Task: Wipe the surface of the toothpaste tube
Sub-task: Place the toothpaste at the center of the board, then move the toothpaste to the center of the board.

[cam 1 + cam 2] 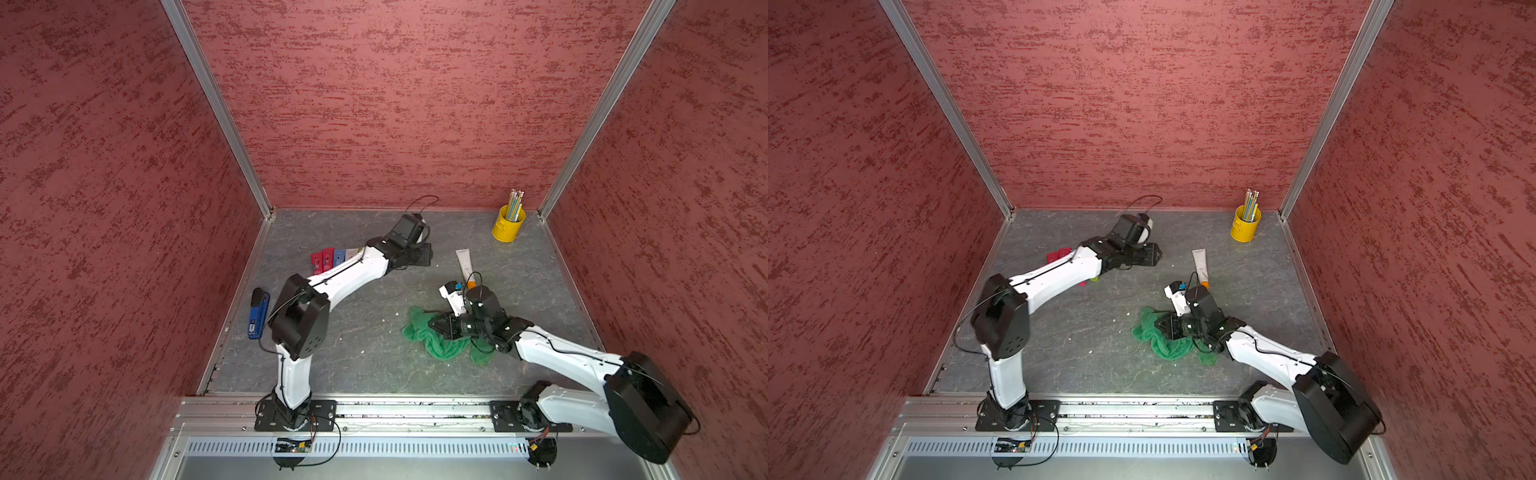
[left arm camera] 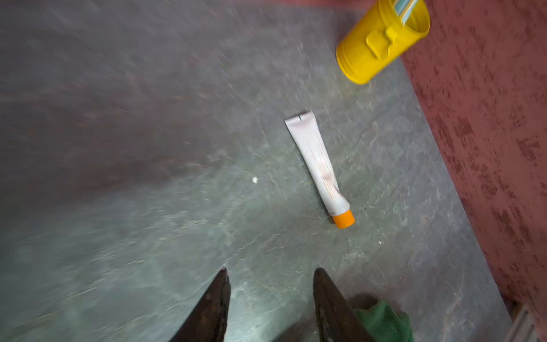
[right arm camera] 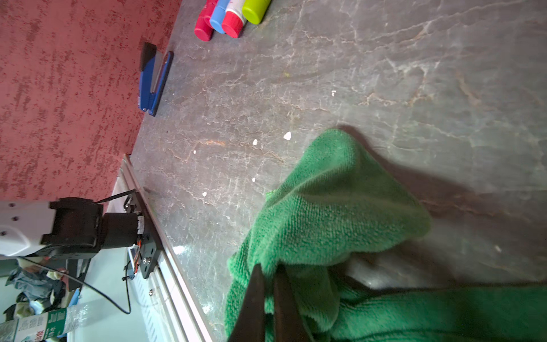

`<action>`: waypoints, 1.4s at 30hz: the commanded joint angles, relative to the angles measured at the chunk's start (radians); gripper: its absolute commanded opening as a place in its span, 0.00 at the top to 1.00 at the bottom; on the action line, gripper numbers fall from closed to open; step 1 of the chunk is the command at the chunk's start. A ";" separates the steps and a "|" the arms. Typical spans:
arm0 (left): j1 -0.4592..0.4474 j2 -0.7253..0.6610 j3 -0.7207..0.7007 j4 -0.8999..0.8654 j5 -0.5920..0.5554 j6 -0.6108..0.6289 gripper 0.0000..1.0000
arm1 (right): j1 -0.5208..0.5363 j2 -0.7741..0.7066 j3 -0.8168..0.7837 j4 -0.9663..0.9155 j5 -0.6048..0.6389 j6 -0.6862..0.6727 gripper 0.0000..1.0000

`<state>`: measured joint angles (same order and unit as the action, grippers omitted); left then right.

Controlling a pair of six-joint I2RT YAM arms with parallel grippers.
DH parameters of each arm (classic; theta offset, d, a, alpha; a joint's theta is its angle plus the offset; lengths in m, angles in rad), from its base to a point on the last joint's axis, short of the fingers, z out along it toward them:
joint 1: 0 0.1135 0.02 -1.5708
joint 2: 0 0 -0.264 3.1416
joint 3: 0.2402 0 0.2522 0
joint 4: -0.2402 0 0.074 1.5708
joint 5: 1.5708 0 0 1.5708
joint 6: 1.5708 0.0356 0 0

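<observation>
Lying flat right of centre, between far cup (image 2: 381, 44) and near cloth (image 3: 340, 207), the tube (image 2: 318, 165) looks light, soft and slick; I'd pin it near the stiffer cap (image 2: 343, 220). The left gripper (image 2: 269, 271) hangs empty, jaws apart; the right gripper (image 3: 269, 266) is pinching the cloth.

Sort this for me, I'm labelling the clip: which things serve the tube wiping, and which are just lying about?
In use: toothpaste tube, green cloth, right gripper pinching it, left gripper.
Lying about: yellow pencil cup, blue stapler, coloured sticks.
</observation>
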<state>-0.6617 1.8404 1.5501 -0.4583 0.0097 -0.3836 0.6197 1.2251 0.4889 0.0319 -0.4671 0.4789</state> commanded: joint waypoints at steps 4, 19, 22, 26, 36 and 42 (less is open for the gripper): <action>0.124 -0.166 -0.288 -0.067 -0.130 0.036 0.52 | -0.021 0.015 -0.022 0.069 0.082 -0.044 0.95; 0.270 -0.218 -0.415 -0.089 -0.095 0.093 0.52 | -0.100 -0.159 -0.117 0.065 0.331 -0.028 0.98; 0.271 -0.187 -0.389 -0.098 -0.091 0.099 0.53 | -0.110 -0.179 -0.121 0.062 0.338 -0.028 0.99; 0.272 -0.147 -0.354 -0.108 -0.107 0.107 0.55 | -0.113 -0.160 -0.121 0.069 0.321 -0.028 0.99; 0.301 0.045 -0.194 -0.146 -0.118 0.147 0.55 | -0.116 -0.168 -0.125 0.071 0.305 -0.028 0.98; 0.322 0.106 -0.160 -0.162 -0.103 0.146 0.56 | -0.118 -0.166 -0.125 0.074 0.300 -0.029 0.98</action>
<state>-0.3511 1.9232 1.3655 -0.5938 -0.0956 -0.2527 0.5129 1.0729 0.3763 0.0788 -0.1730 0.4553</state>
